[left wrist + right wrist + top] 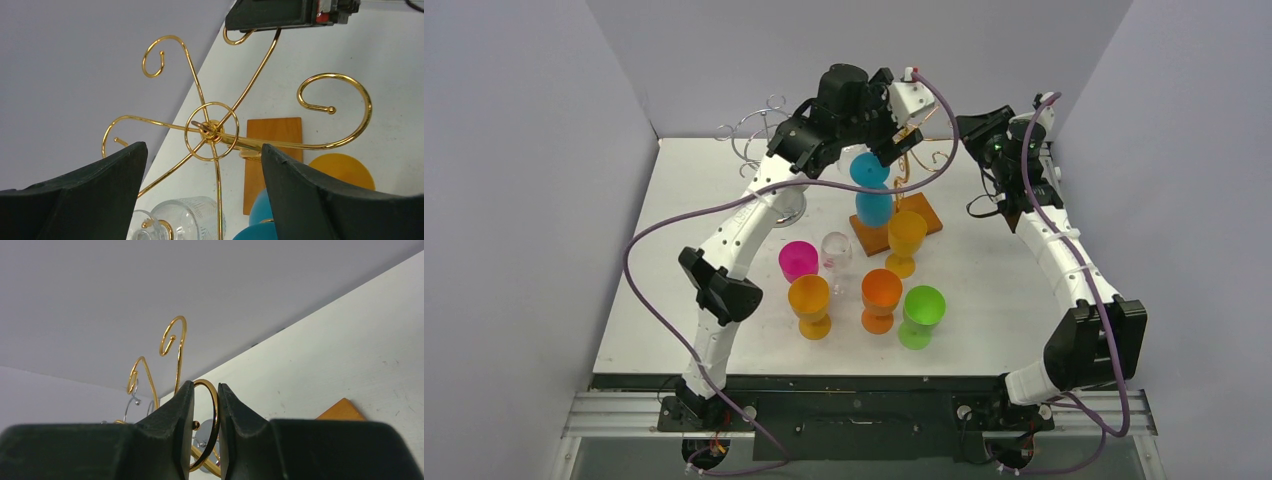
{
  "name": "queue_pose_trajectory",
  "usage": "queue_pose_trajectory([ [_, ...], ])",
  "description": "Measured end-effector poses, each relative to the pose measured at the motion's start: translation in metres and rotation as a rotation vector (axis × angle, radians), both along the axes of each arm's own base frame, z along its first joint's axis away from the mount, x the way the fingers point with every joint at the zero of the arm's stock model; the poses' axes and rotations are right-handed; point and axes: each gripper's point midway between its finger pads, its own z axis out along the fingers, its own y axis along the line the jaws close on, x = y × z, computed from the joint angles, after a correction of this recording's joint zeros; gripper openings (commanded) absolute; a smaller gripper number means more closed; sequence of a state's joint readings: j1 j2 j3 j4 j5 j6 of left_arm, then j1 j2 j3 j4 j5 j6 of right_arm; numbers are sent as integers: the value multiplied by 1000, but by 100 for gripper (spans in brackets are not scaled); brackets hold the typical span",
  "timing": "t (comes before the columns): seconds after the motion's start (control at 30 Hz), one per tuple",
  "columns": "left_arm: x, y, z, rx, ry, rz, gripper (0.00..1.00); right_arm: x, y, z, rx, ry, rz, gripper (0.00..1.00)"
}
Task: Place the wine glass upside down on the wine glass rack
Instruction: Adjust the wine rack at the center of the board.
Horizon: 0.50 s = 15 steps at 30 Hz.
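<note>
My left claw (202, 147) gapes wide and empty just above the gold rack (212, 130), the teal wine glass (874, 208) hanging upside down beneath it, while my right claw (206, 387) pinches one of its curls.

Around the orange goblet (881, 296) on your white table (994, 300) you have yellow (906, 238) at one o'clock, green (922, 312) at four, amber (810, 303) at nine, magenta (798, 261) at ten, a clear glass (835, 249) at eleven, and a silver rack (754, 135) well beyond it.

From above and behind me, one camera looks down on the table (984, 330); both wrist cameras crowd the rack (212, 131).
</note>
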State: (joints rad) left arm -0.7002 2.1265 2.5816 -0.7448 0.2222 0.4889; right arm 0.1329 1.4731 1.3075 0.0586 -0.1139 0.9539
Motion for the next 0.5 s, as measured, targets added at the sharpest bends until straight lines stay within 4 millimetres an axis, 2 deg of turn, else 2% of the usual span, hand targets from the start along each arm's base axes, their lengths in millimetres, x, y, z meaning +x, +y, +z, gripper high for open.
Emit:
queue_pose_trajectory([
  [0.2,11,3,-19,53,6,36,78,-5,-3,-1,-1,-7,-14,0],
  [0.5,24,0,-34,71,12,78,77,-10,-4,0,-5,-14,-51,0],
])
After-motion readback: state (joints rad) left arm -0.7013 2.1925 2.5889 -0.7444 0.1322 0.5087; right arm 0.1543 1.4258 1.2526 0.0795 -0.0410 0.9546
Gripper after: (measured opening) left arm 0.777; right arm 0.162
